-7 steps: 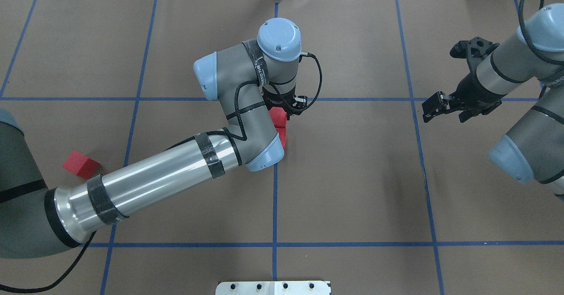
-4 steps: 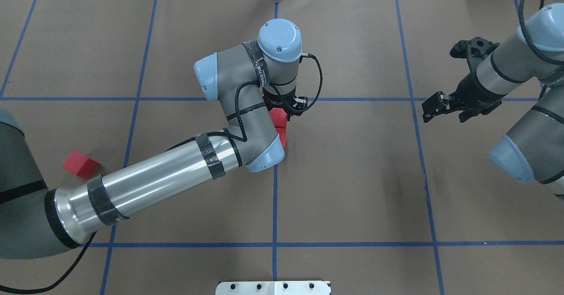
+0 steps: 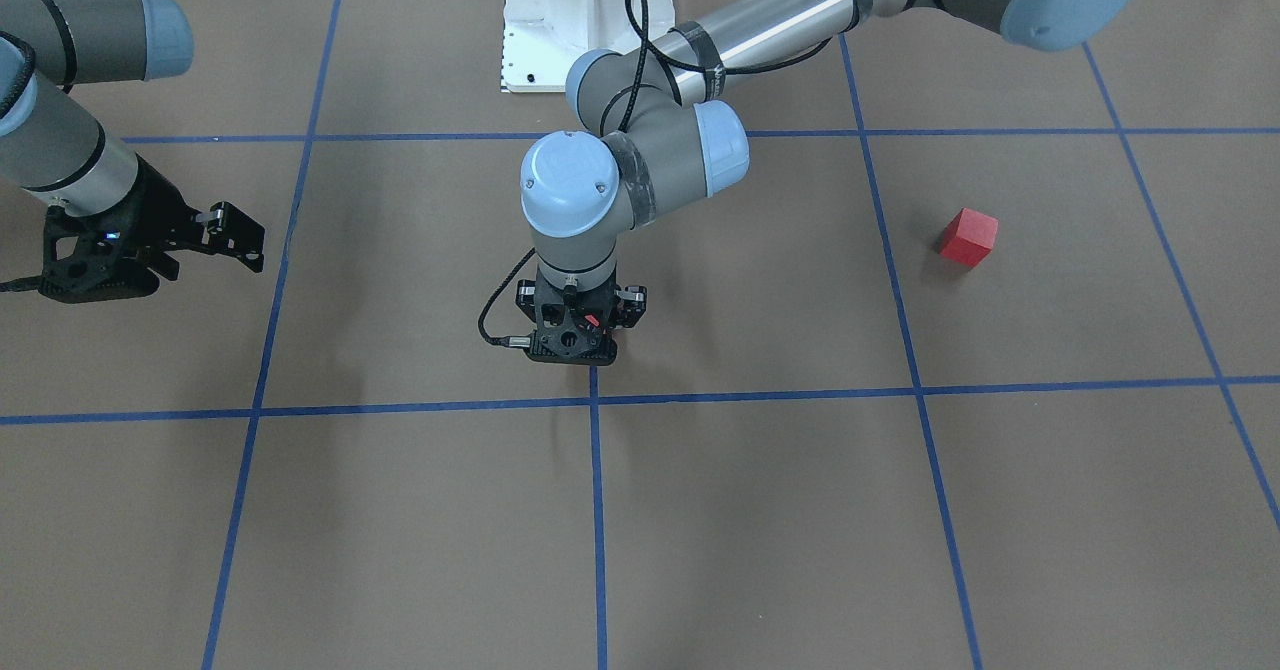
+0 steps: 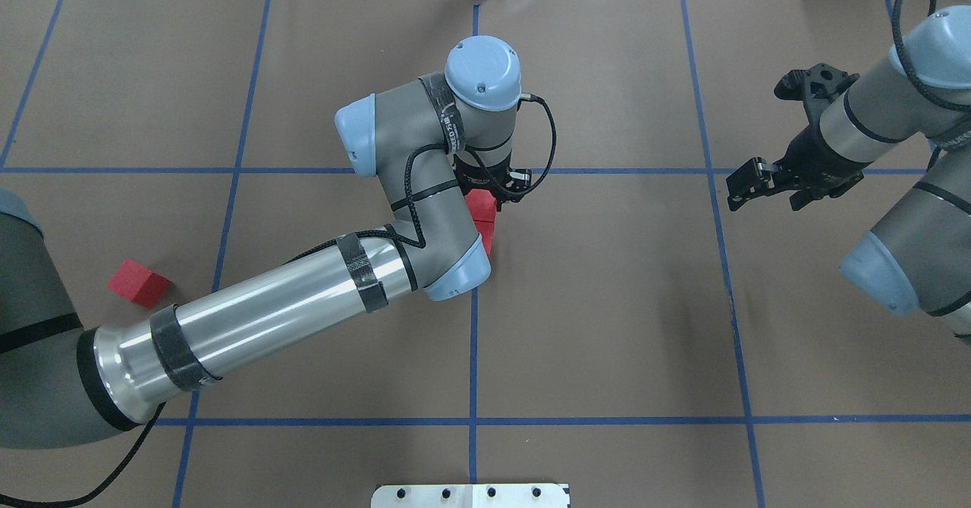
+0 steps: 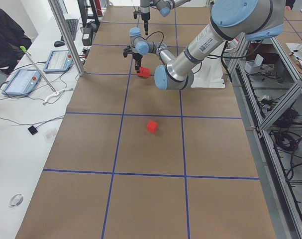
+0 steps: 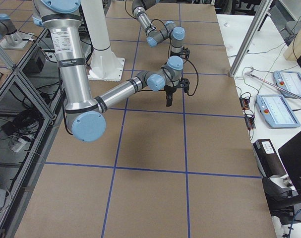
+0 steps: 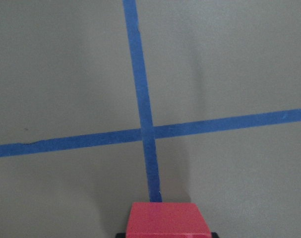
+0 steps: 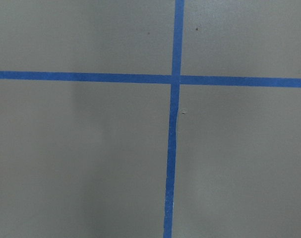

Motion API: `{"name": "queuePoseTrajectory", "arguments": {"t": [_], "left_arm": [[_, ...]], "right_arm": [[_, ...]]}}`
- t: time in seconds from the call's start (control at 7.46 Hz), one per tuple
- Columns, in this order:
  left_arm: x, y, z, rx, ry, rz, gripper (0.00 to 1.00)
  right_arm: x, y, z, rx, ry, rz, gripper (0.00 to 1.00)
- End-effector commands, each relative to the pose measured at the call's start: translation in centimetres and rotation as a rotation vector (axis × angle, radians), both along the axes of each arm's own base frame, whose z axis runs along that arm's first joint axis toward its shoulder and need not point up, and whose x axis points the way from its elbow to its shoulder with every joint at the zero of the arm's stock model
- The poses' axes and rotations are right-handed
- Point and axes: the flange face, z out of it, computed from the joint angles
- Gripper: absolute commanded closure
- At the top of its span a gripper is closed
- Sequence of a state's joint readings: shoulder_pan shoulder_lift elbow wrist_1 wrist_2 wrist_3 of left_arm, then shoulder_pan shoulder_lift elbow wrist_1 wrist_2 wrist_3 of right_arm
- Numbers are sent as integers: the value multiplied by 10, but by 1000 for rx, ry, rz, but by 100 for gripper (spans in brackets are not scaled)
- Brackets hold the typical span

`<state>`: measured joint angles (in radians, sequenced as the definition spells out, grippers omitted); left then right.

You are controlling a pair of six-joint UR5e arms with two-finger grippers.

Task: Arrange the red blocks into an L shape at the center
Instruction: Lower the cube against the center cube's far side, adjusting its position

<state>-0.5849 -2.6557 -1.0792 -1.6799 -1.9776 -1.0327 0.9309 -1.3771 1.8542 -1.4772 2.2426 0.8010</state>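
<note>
My left gripper (image 4: 489, 189) points straight down over the center, where the middle blue tape line (image 4: 473, 341) runs. It is shut on a red block (image 4: 481, 203), which fills the bottom edge of the left wrist view (image 7: 166, 219) between two dark fingertips. A second red block (image 4: 487, 236) lies against it on the near side, half hidden under my left arm. A third red block (image 4: 138, 283) sits alone far to the left (image 3: 967, 236). My right gripper (image 4: 740, 187) hovers open and empty at the right.
The white robot base (image 3: 585, 20) stands at the table's near edge. An operators' bench with tablets (image 5: 26, 79) and some black equipment lie beyond the far side. Blue tape lines grid the brown surface.
The left wrist has edged slightly toward the robot, and the held red block now sits squarer against the second one. The right arm has not moved.
</note>
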Motion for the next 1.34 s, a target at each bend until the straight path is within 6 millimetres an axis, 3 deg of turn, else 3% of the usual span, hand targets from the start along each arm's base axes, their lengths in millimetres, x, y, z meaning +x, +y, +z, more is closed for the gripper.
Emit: {"name": "queuePoseTrajectory", "arguments": {"t": [0.0, 0.4, 1.21], "left_arm": [[0, 1, -1, 0, 2, 1, 100], [-3, 3, 7, 0, 2, 1, 100], [-3, 4, 4, -17, 6, -14, 100]], "right_arm": [[-1, 0, 2, -2, 3, -1, 0], [-1, 0, 1, 0, 2, -1, 0], [-1, -1, 0, 1, 1, -1, 0]]}}
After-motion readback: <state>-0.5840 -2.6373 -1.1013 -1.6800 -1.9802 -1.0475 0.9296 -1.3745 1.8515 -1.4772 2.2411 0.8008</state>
